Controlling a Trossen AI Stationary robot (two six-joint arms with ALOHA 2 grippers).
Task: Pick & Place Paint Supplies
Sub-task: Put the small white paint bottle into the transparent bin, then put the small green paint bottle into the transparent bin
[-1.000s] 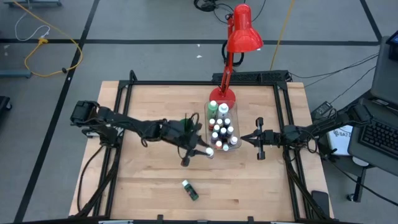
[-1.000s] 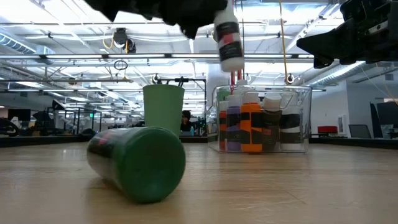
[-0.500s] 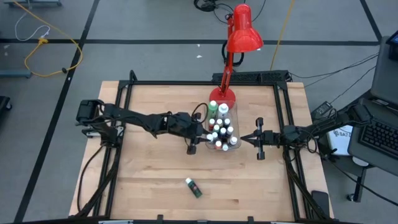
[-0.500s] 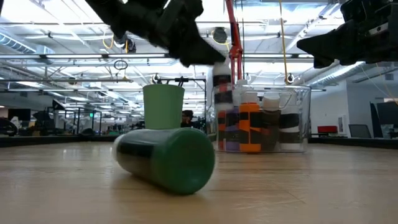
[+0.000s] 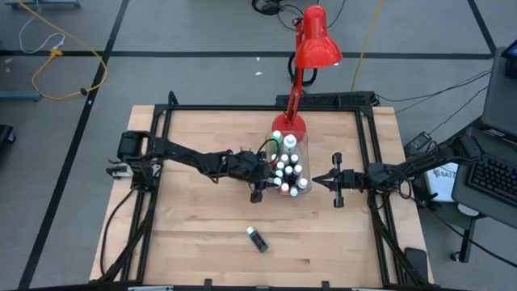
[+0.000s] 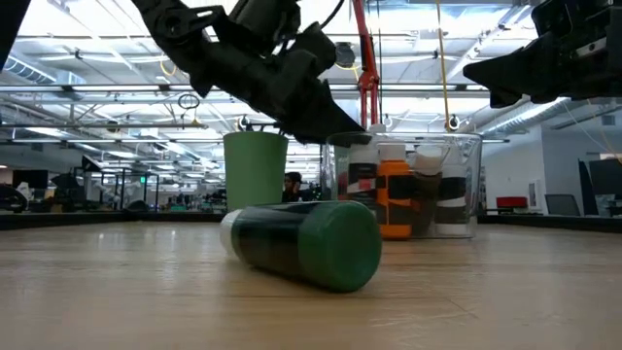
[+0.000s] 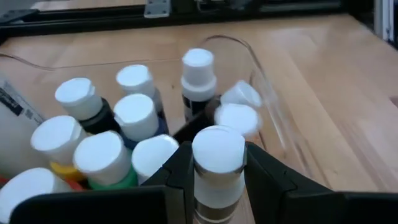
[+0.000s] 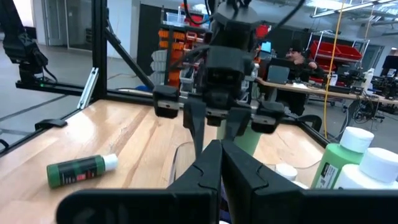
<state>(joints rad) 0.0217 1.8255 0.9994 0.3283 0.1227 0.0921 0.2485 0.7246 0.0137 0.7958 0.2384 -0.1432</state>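
Your left tool (image 7: 217,180) grips a white-capped bottle (image 7: 217,163) by the neck, fingers closed on both sides, holding it upright over the near end of the clear bin (image 5: 305,187) — likely so it drops into the gap among the bottles (image 7: 99,134) already standing there. Your right tool (image 5: 321,180) waits fully closed, empty, just beside the bin's other side. One green bottle (image 5: 258,239) lies on its side on the tabletop (image 5: 194,242), well apart. The green cup (image 6: 256,166) stands behind.
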